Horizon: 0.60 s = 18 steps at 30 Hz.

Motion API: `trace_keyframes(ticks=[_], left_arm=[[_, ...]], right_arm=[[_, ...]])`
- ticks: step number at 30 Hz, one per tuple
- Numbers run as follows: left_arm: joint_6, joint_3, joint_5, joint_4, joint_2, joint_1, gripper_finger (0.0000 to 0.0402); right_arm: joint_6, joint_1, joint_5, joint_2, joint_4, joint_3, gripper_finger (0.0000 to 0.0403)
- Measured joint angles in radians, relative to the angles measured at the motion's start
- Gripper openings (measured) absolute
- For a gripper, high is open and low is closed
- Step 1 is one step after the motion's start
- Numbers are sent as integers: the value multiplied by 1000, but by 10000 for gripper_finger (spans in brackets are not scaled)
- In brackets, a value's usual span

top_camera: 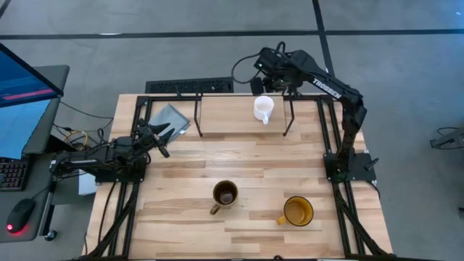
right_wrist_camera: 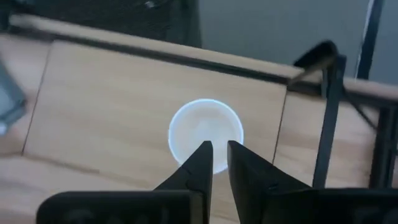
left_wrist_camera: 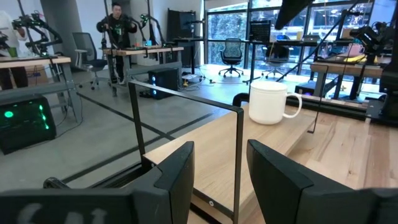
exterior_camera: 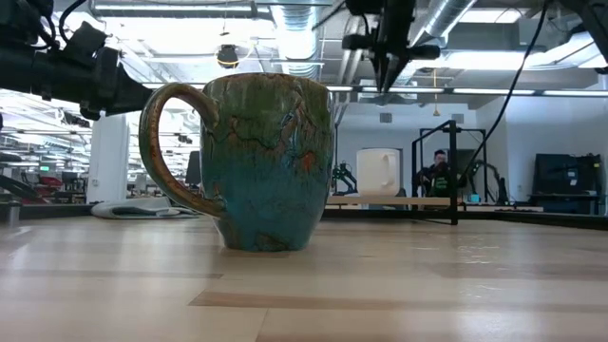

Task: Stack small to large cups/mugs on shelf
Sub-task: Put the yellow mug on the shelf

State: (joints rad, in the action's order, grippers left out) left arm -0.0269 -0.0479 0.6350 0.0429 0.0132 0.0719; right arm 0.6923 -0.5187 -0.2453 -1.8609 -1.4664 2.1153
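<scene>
The small white mug (top_camera: 263, 109) (left_wrist_camera: 268, 102) (right_wrist_camera: 205, 134) stands upright on its base at the far side of the table, between the legs of the black rod shelf (top_camera: 217, 95) (left_wrist_camera: 186, 96). The dark brown mug (top_camera: 225, 194) (exterior_camera: 261, 161) and the yellow-orange mug (top_camera: 297, 211) stand upright near the near edge. My right gripper (top_camera: 279, 85) (exterior_camera: 389, 81) (right_wrist_camera: 219, 152) hangs above the white mug, pointing down, with its fingers only narrowly open and clear of the mug. My left gripper (top_camera: 165, 138) (left_wrist_camera: 221, 168) waits open, well above the table at its left side.
A grey flat object (top_camera: 168, 119) lies at the far left corner beside the left gripper. A black slotted strip (top_camera: 190, 85) sits past the far edge. Bare wood lies between the shelf and the two near mugs. A person (exterior_camera: 437, 166) stands in the room behind.
</scene>
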Motion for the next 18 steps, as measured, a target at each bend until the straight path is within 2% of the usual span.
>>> trace_keyframes(ticks=[3,8,11,18], left_arm=[[0,0,0,0,0,0,140],[0,0,0,0,0,0,140],[0,0,0,0,0,0,140],[-50,0,0,-2,0,0,140]], right_arm=[[-140,33,37,0,-33,58,71],[-402,124,276,0,-50,132,71],[-512,194,372,0,-51,147,71],[-665,364,388,-6,-61,148,71]])
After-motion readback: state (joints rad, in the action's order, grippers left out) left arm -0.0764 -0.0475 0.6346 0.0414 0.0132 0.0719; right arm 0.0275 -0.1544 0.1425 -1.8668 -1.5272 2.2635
